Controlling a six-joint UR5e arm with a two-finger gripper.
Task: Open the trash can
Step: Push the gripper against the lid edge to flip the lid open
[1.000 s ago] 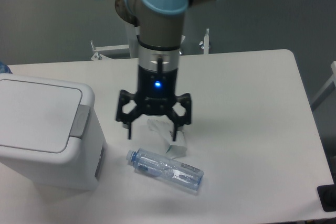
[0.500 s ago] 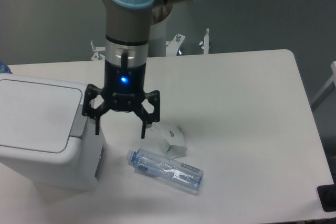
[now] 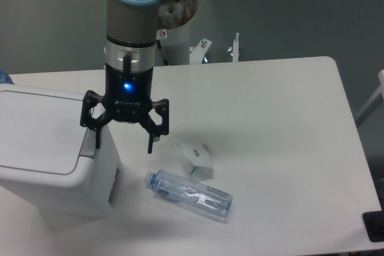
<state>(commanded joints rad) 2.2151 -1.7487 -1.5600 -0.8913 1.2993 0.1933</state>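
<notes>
Gripper [image 3: 123,139] hangs with fingers spread wide and empty over the right edge of the trash can [image 3: 51,154] — lid down, at the table's [image 3: 282,124] left side — carton [image 3: 195,159] and clear bottle [image 3: 188,194] lying just right.

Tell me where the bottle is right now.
The bottle lies on its side near the table's front edge, right of the trash can and just in front of the small carton.
</notes>
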